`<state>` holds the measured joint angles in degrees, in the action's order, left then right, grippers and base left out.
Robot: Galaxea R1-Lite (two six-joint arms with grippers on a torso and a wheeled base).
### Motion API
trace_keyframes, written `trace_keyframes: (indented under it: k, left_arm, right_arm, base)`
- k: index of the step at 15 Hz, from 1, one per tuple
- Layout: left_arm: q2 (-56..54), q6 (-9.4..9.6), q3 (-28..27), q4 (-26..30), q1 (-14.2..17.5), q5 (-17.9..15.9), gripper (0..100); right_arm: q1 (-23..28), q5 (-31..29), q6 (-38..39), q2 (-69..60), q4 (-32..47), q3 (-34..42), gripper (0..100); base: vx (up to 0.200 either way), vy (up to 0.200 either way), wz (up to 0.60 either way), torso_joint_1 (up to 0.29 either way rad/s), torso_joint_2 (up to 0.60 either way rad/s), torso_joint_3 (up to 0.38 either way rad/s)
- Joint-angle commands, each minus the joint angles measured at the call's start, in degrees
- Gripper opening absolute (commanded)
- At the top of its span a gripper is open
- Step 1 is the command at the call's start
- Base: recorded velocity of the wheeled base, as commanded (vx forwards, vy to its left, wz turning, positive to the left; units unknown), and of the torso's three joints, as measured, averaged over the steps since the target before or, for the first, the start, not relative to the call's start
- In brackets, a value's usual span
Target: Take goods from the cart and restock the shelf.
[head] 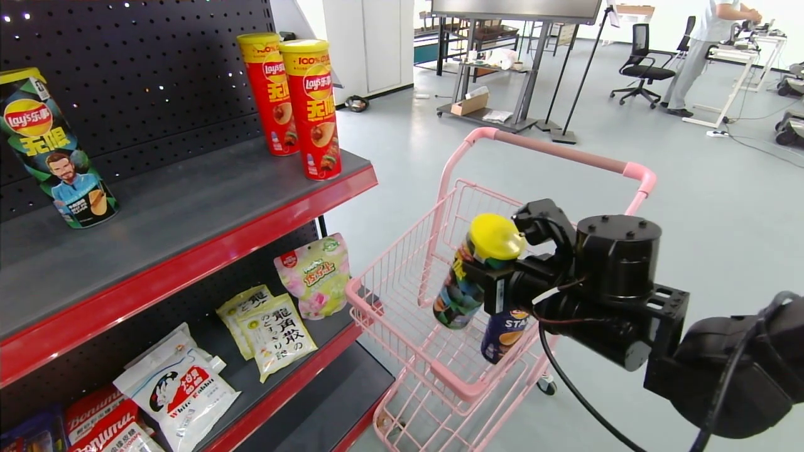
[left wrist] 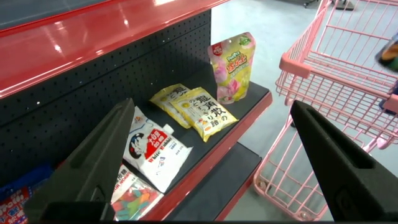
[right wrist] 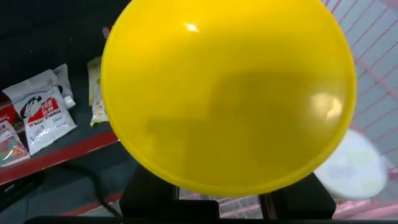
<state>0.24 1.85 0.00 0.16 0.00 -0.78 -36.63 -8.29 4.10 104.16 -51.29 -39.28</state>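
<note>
While the right end effector [head: 493, 279] clamps the yellow-lidded chip can [head: 458, 300] near its top, the can hangs tilted above the pink cart [head: 559, 150], just over a second can [head: 502, 336] inside it. Suggested technique: lift clear of the cart rim, bring the can upright, then set it on the bare upper shelf [head: 188, 207] beside the red cans [head: 311, 107]. The left end effector [left wrist: 211, 109] stands with fingers spread near the lower shelf [left wrist: 255, 99].

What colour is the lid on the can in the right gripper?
Yellow: the lid of the can shows best in the right wrist view.
</note>
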Motion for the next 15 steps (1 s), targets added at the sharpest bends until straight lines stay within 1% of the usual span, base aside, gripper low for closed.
trace_keyframes:
  k: [1, 2, 3, 6, 7, 10, 12, 13, 15]
  left_arm:
    - [0.0, -0.01, 0.0, 0.0, 0.0, 0.0, 100]
    - [0.0, -0.01, 0.0, 0.0, 0.0, 0.0, 100]
    - [0.0, -0.01, 0.0, 0.0, 0.0, -0.1, 100]
    - [0.0, -0.01, 0.0, 0.0, 0.0, -0.1, 100]
    - [0.0, -0.01, 0.0, 0.0, 0.0, -0.1, 100]
    - [0.0, -0.01, 0.0, 0.0, 0.0, -0.1, 100]
    - [0.0, -0.01, 0.0, 0.0, 0.0, 0.0, 100]
    - [0.0, -0.01, 0.0, 0.0, 0.0, -0.1, 100]
    - [0.0, -0.01, 0.0, 0.0, 0.0, -0.2, 100]
  right_arm:
    - [0.1, -0.1, -2.7, -6.2, 0.0, -1.4, 0]
    - [0.2, -0.5, -3.6, -8.3, 0.7, -1.9, 0]
    - [0.4, -1.2, -3.9, -11.1, 3.6, -2.6, 0]
    - [1.9, -1.9, -3.9, -21.1, 15.3, -3.2, 0]
    - [1.9, -1.9, -3.9, -21.4, 15.4, -3.1, 0]
    - [2.7, -5.9, -7.0, -35.7, 23.7, 3.8, 0]
    - [2.7, -6.2, -8.1, -42.5, 28.7, 6.7, 0]
    - [2.9, -6.9, -8.1, -48.3, 33.8, 8.2, 0]
    - [3.8, -7.7, -8.1, -52.7, 38.5, 8.4, 0]
  base:
    - [0.0, 0.0, 0.0, 0.0, 0.0, 0.0]
    - [0.0, 0.0, 0.0, 0.0, 0.0, 0.0]
    - [0.0, 0.0, 0.0, 0.0, 0.0, 0.0]
    - [0.0, 0.0, 0.0, 0.0, 0.0, 0.0]
    - [0.0, 0.0, 0.0, 0.0, 0.0, 0.0]
    - [0.0, 0.0, 0.0, 0.0, 0.0, 0.0]
    - [0.0, 0.0, 0.0, 0.0, 0.0, 0.0]
    - [0.0, 0.0, 0.0, 0.0, 0.0, 0.0]
    - [0.0, 0.0, 0.0, 0.0, 0.0, 0.0]
